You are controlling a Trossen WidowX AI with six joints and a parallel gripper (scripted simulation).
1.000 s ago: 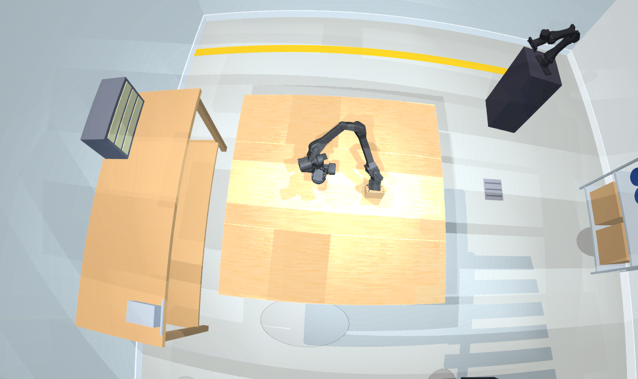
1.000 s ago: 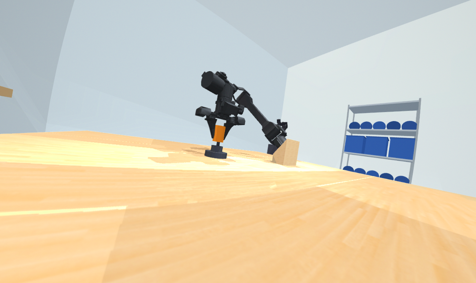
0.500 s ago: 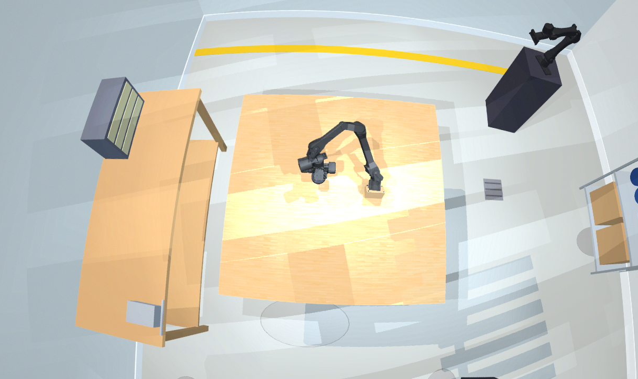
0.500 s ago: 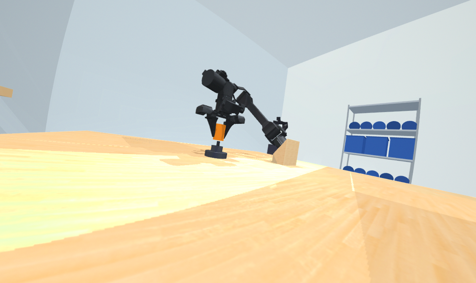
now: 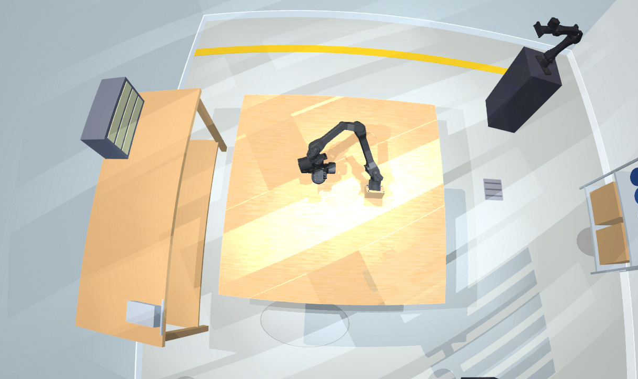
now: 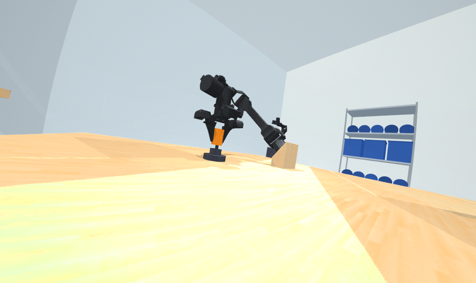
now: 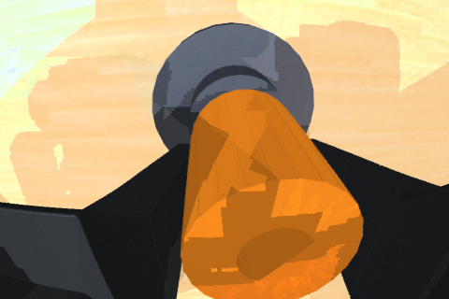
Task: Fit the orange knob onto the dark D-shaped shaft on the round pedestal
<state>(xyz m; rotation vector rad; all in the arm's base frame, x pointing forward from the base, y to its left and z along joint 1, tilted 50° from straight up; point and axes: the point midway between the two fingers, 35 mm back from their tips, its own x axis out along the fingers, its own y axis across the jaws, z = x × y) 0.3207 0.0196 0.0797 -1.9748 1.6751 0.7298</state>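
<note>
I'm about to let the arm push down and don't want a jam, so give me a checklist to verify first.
1. Knob held between the gripper's fingers: ok.
2. Knob over the shaft: ok, its lower end is at the shaft's top.
3. Pedestal standing upright on the table: ok.
4. Flat side of the hole lined up with the shaft's: cannot tell, the shaft's flat is hidden.
5. Knob seated on the pedestal: not ok, shaft shows between them.
</note>
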